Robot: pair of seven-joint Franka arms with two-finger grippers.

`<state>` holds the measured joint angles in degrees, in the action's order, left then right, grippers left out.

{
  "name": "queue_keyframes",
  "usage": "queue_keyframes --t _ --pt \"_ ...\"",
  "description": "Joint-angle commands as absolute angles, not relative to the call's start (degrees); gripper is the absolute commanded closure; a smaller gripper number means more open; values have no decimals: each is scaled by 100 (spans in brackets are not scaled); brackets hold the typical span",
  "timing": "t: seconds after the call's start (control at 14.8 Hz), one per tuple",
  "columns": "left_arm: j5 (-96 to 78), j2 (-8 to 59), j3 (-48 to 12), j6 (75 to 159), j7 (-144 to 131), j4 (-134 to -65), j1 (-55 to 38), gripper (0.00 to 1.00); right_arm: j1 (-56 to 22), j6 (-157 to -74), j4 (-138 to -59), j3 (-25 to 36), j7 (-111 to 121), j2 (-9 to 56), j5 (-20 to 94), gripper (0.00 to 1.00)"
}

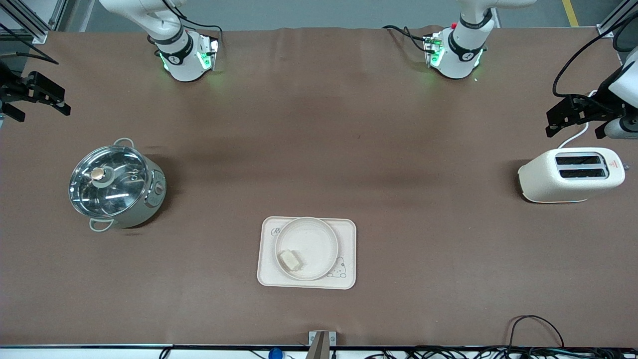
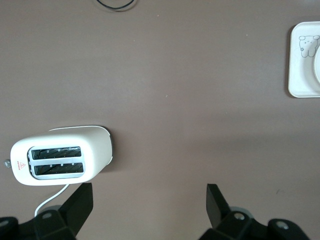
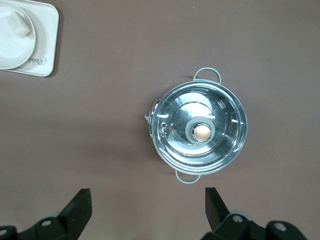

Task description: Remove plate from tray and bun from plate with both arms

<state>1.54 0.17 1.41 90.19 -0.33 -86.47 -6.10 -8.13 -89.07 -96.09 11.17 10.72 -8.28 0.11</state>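
The round cream plate (image 1: 314, 239) sits on the rectangular cream tray (image 1: 346, 227), near the front camera at the table's middle. The small pale bun (image 1: 291, 260) lies on the plate, by its rim toward the right arm's end. The right wrist view shows plate (image 3: 10, 47), bun (image 3: 18, 24) and tray (image 3: 42, 60). The left wrist view shows only the tray's corner (image 2: 300, 70). My left gripper (image 1: 573, 124) hangs open and empty over the table beside the toaster (image 2: 149, 205). My right gripper (image 1: 44, 113) hangs open and empty above the pot's end of the table (image 3: 148, 205).
A steel pot with a glass lid (image 1: 115, 185) stands toward the right arm's end and also shows in the right wrist view (image 3: 200, 129). A cream toaster (image 1: 570, 174) with a white cord stands toward the left arm's end (image 2: 62, 160). Cables lie along the table's front edge.
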Motion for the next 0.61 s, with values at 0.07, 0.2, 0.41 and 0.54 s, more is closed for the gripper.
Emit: queue_keyframes --t 0.07,0.2,0.41,0.54 --pt "220 88 141 8886 -70 -8446 -633 0 -914 -8895 -9650 1125 1055 -905 -35 0" --pt "211 88 149 8886 -79 -8446 -633 0 -932 -8903 -9650 1108 1055 -888 -35 0" --pt "220 88 149 8886 -70 -8446 -624 0 -967 -9157 -9624 1107 1046 -538 262 0" --pt "220 88 141 8877 -70 -8455 -633 0 -984 -9648 -9580 1090 1046 14 605 0"
